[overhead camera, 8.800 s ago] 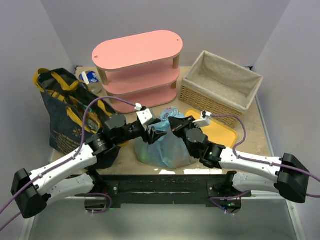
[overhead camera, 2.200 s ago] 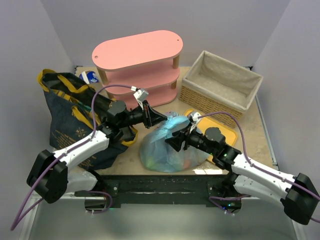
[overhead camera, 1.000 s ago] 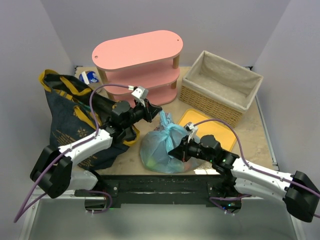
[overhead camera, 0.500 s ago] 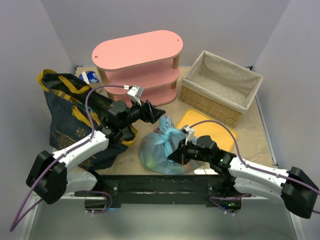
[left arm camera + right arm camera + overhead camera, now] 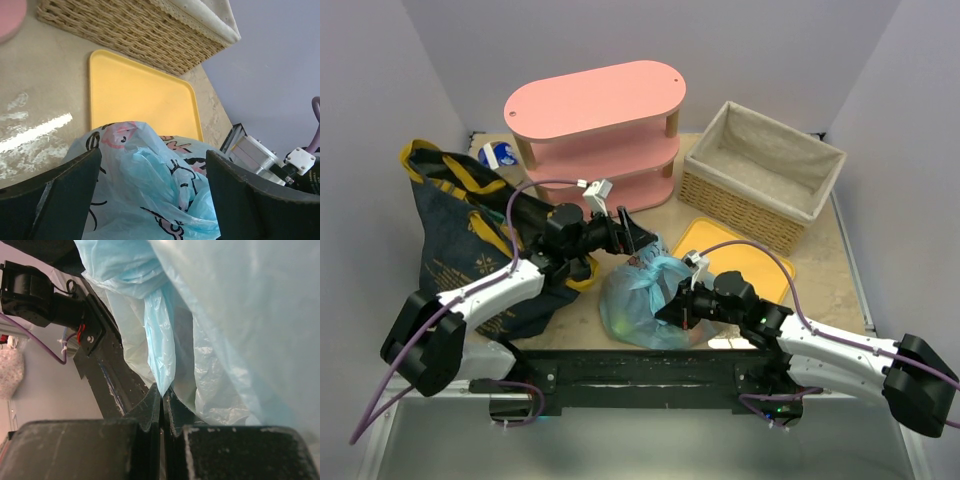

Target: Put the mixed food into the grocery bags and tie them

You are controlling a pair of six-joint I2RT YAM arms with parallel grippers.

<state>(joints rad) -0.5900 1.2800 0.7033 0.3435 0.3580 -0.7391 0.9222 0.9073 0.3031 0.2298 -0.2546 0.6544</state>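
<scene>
The light-blue patterned plastic bag [image 5: 635, 295] sits bulging at the table's near middle, its top bunched up. My left gripper [image 5: 640, 240] is open and hovers just over the bunched top; in the left wrist view [image 5: 155, 200] the crumpled plastic [image 5: 150, 180] lies between the wide-apart fingers [image 5: 55, 195]. My right gripper [image 5: 670, 306] is at the bag's near right side, shut on a strip of the bag [image 5: 161, 340], pinched at the fingertips [image 5: 162, 395]. The navy denim tote [image 5: 450, 235] with yellow handles stands at the left. The food is hidden inside the bags.
A pink three-tier shelf [image 5: 595, 130] stands at the back. A wicker basket [image 5: 760, 170] with cloth lining is at the back right, also in the left wrist view [image 5: 135, 30]. A yellow tray [image 5: 755, 258] lies right of the bag. A blue-white item [image 5: 500, 155] sits behind the tote.
My left gripper has let go of the bag, opened and moved down and right over its bunched top. My right gripper, still shut on its strip, pulled back toward the near edge.
</scene>
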